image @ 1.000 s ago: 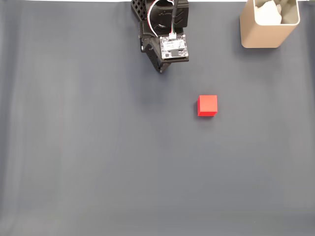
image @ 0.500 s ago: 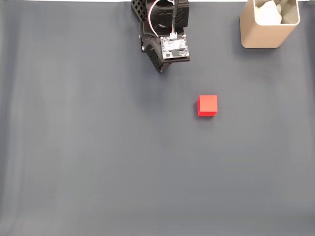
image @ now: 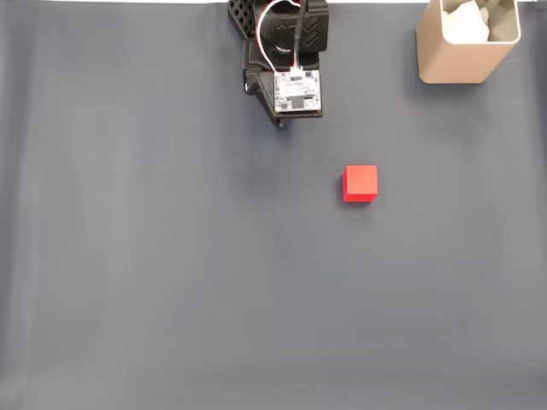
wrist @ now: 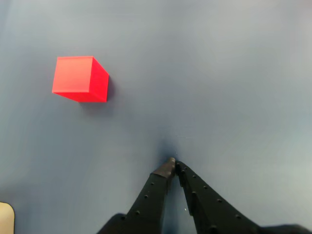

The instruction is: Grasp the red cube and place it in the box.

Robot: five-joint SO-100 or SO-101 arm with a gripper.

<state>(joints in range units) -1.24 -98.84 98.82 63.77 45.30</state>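
Red cube [wrist: 78, 79] sits on the bench [wrist: 234, 87] up-left of the claw [wrist: 173, 163] in the wrist view, well apart. Claw clenched, tips together, empty. Box [image: 466, 43] off to its right in the fixed view.

In your fixed view, the arm [image: 286, 60] sits at top centre of the table [image: 171, 273], the box [image: 466, 51] well to its right in the top corner. The red cube [image: 360, 184] lies below and between them. In your wrist view, the cube [wrist: 80, 79] lies upper left of the gripper [wrist: 173, 165].
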